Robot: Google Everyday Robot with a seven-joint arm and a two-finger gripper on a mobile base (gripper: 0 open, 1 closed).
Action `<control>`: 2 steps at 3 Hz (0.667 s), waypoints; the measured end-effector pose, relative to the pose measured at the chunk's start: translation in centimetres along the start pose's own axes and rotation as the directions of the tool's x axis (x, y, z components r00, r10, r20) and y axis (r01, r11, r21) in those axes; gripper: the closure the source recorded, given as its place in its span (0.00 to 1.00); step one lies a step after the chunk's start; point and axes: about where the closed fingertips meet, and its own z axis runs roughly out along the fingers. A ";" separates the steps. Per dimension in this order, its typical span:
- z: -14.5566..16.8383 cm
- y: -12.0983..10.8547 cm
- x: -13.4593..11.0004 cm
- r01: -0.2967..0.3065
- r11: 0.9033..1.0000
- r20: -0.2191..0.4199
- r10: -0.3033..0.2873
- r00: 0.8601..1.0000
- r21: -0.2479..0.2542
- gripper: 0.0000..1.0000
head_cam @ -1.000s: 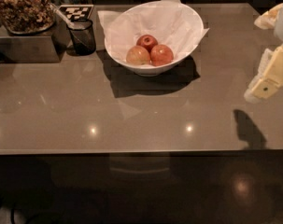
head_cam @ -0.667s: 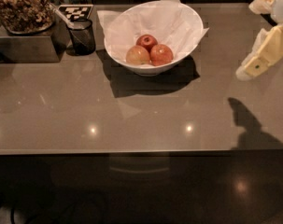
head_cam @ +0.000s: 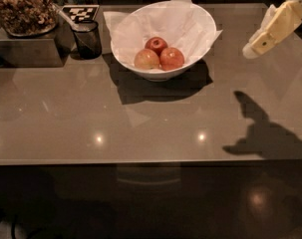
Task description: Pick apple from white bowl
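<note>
The white bowl (head_cam: 200,21), lined with crumpled white paper, stands on the brown table at the back centre. Three apples lie in it. The orange-red apple (head_cam: 172,59) is at the front right, a pale yellow-pink apple (head_cam: 146,59) at the front left, and a smaller dark red apple (head_cam: 156,44) behind them. My gripper (head_cam: 262,39), pale yellow and white, hangs in the air at the upper right. It is well to the right of the bowl, above the table, and holds nothing I can see.
A black cup (head_cam: 87,40) with a utensil stands left of the bowl. A metal box (head_cam: 26,51) topped by a dish of snacks sits at the far left, with a checkered tag (head_cam: 79,12) behind. My gripper's shadow (head_cam: 262,128) falls on the table's right. The table's front edge (head_cam: 140,161) runs across.
My gripper has risen and moved a little left, toward the bowl's side of the table. The bowl and apples have not moved.
</note>
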 end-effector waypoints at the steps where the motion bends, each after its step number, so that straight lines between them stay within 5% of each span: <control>1: 0.4 0.3 0.9 -0.041 0.999 0.015 0.041 0.999 0.006 0.00; 2: 3.1 -1.2 0.7 -0.028 0.999 0.026 0.029 0.999 -0.031 0.00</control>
